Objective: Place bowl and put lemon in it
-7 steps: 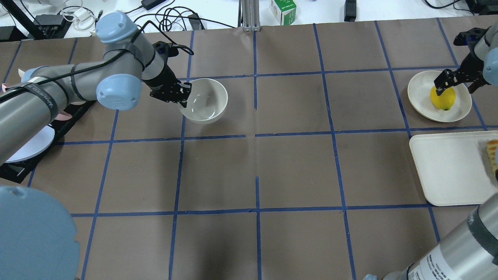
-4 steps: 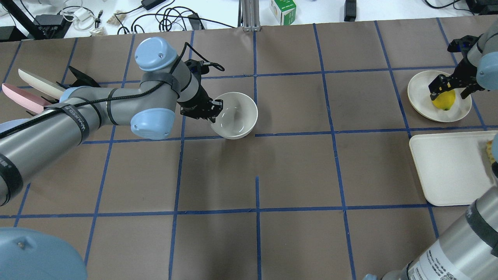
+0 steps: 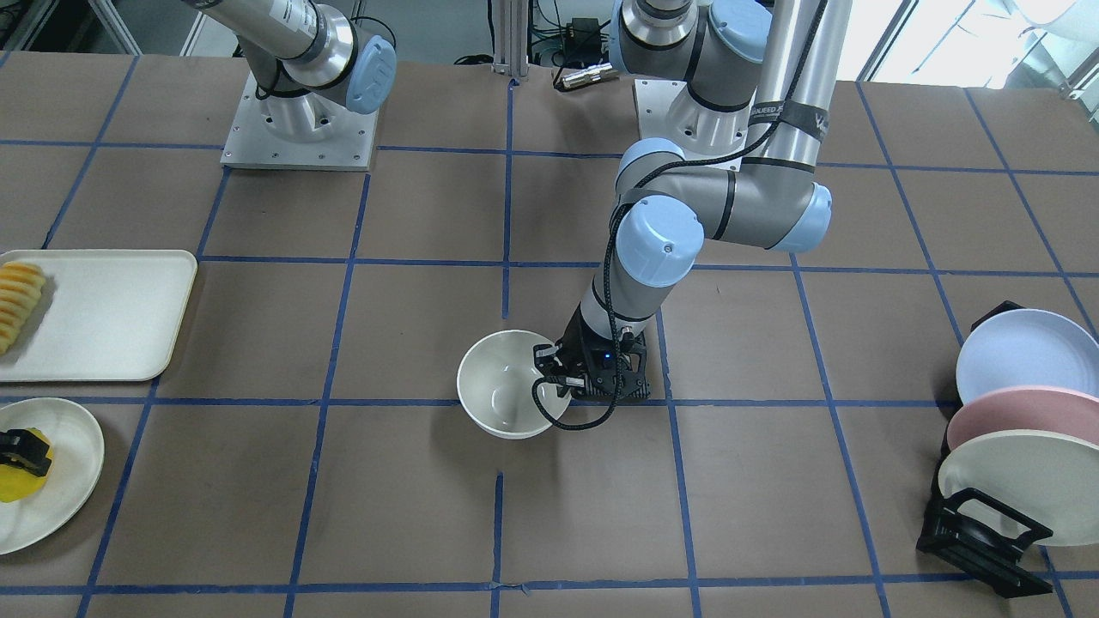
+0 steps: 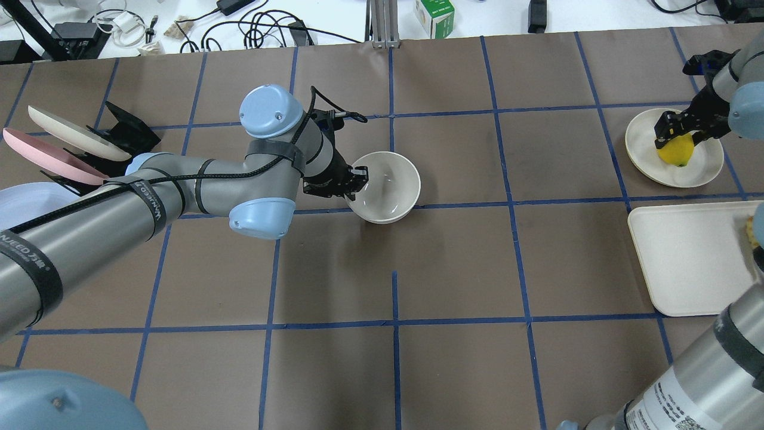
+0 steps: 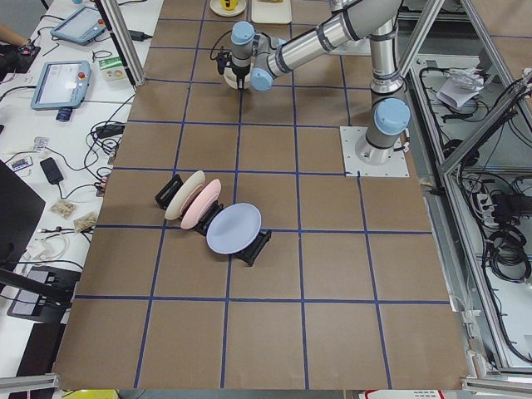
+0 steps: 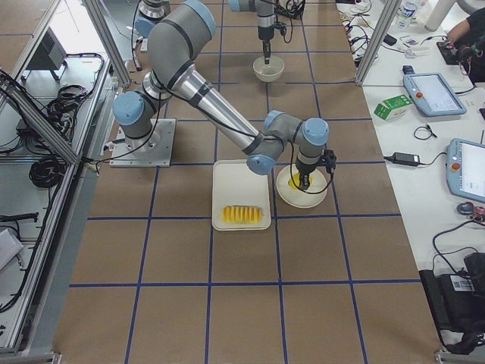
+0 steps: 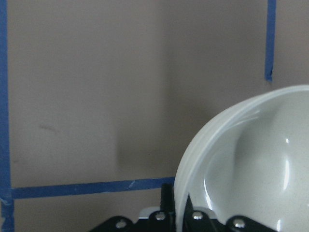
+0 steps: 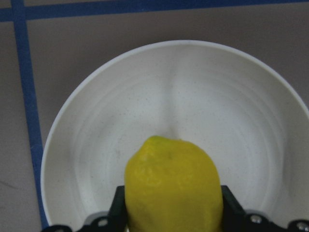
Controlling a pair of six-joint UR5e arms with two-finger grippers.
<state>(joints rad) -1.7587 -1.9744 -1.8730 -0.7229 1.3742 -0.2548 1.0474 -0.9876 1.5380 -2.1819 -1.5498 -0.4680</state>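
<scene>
The glossy off-white bowl (image 4: 388, 188) is near the table's middle, and I cannot tell if it touches the table. My left gripper (image 4: 356, 181) is shut on the bowl's left rim. The front-facing view shows the bowl (image 3: 502, 386) and left gripper (image 3: 556, 379); the left wrist view shows the rim (image 7: 217, 140) between the fingers. The yellow lemon (image 4: 674, 152) is over a shallow white plate (image 4: 704, 170) at the far right. My right gripper (image 4: 677, 138) is closing on the lemon, which fills the right wrist view (image 8: 171, 186) above the plate (image 8: 193, 87).
A white tray (image 4: 686, 257) lies in front of the plate and holds a ridged piece of bread. A black rack of pastel plates (image 3: 1013, 446) stands at the table's left end. A green box (image 4: 434, 15) and cables lie beyond the far edge.
My left arm carried the bowl to the right, toward the table's middle. My right gripper's fingers closed in on the lemon.
</scene>
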